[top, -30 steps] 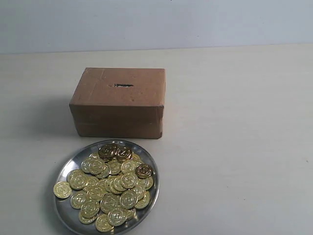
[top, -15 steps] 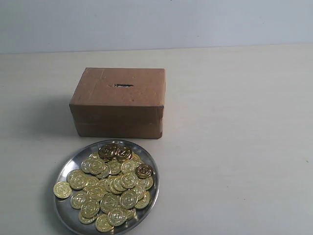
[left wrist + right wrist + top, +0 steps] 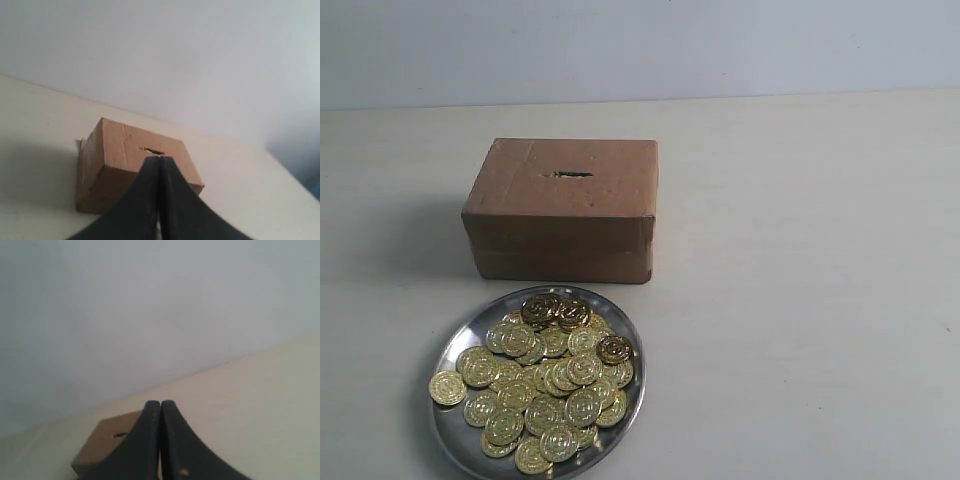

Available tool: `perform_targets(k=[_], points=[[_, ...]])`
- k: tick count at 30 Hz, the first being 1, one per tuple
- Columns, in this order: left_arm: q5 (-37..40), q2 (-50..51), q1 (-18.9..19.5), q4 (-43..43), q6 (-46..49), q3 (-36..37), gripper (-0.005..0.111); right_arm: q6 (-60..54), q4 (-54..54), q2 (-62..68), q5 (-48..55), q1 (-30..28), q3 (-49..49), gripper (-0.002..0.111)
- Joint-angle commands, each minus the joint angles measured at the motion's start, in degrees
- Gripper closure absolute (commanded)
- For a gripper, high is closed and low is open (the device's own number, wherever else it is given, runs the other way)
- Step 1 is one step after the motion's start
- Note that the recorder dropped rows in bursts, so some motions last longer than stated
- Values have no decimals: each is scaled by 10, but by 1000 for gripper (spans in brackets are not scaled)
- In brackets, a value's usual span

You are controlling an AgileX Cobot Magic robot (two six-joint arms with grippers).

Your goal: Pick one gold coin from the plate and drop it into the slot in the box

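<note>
A brown cardboard box [image 3: 563, 208] stands on the pale table, with a narrow dark slot [image 3: 572, 175] in its top face. In front of it lies a round silver plate [image 3: 456, 340] heaped with many gold coins [image 3: 545, 385]. Neither arm shows in the exterior view. In the left wrist view my left gripper [image 3: 159, 159] is shut with nothing between its black fingers, held apart from the box [image 3: 117, 155], whose slot [image 3: 153, 151] shows just past the tips. My right gripper [image 3: 160, 403] is shut and empty too, with the box [image 3: 102, 442] far off.
A plain grey-white wall [image 3: 640, 45] backs the table. The pale tabletop [image 3: 800, 300] stretches to the right of the box and plate. One coin [image 3: 447, 388] overhangs the plate's left rim.
</note>
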Motion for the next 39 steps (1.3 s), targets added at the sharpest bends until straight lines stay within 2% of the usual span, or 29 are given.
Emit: perform_targets(k=[1,7,11,14,19,23,26,30,33,36,39], points=[[99,128,1,0,161,-101,107,-76,-67,160,110,-3,-103,108],[211,362,1,0,375,-218,107,-147,-65,367,162,-1,-171,108],[240,526,-21,2,394,-297,107,-184,-48,487,145,22,-175,108],[258,632,-69,58,435,-355,107,-204,-38,563,141,46,-175,108],[270,766,-169,231,436,-433,107,-220,-19,654,138,88,-175,108],[240,836,-224,301,453,-457,107,-268,30,672,144,107,-175,108],[233,876,-258,328,560,-457,107,-289,46,670,153,114,-175,108],[224,912,-286,355,671,-457,107,-290,48,670,154,114,-175,108],[215,929,-290,361,730,-457,105,-290,48,670,155,114,-175,108],[205,938,-290,371,784,-457,93,-290,49,670,155,114,-175,108],[182,945,-290,377,823,-457,73,-289,50,670,155,114,-175,108]])
